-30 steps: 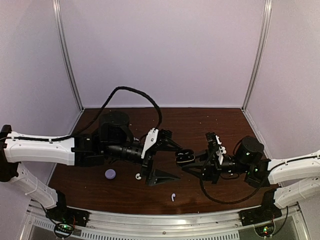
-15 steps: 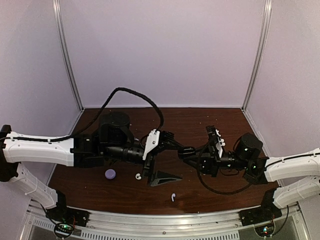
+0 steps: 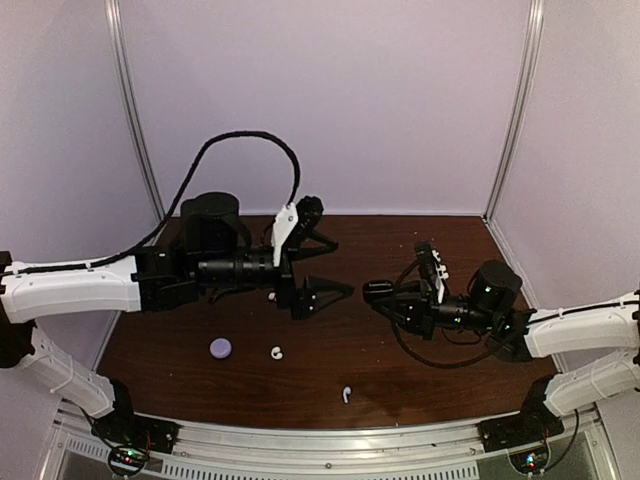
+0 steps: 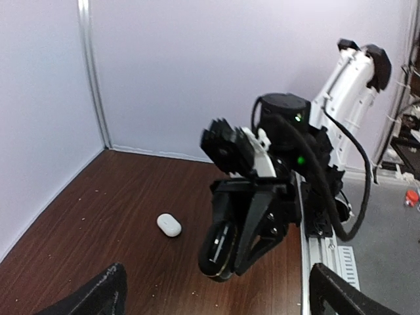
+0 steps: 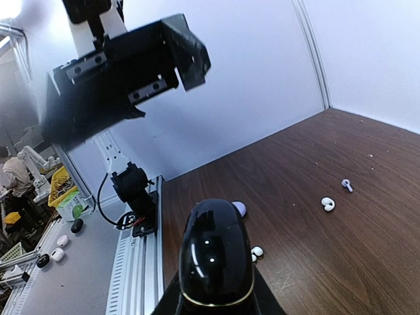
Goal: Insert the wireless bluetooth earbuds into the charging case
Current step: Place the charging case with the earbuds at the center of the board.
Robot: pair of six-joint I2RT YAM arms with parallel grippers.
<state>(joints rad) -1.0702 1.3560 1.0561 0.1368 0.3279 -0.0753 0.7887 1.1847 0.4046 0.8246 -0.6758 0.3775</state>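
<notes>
Seen from overhead, the left arm (image 3: 90,290) covers a stretch of the table (image 3: 180,390) at centre left, and whatever lies beneath it is hidden. Below it, in the lower left, sits a pale lavender round case, too small to make out in detail. Just right of it lies a curled white earbud (image 3: 277,352). Above that, beside the arm, is a white speck (image 3: 272,296) that I cannot identify. At lower centre, near the front rail (image 3: 330,435), lies a white stemmed earbud (image 3: 346,394). A white pebble-shaped case (image 4: 168,224) shows only in the left wrist view, on the table left of centre. That view cuts its own fingers off at the bottom edge.

The left end effector (image 3: 344,266) is spread wide and released, holding nothing, just left of centre. Facing it, and apart from it, the right end effector (image 3: 380,292) is clenched on the black charging case (image 5: 215,256), which is glossy with a thin gold band. The case fills the lower centre of the right wrist view with its bottom cut off, and the gripping fingers barely show.

A second ago the left end effector hung lower, its tips close around the case. It has since risen toward the upper left, uncovering the speck. The right one has carried the case slightly up the frame. The buds on the table have not moved.
</notes>
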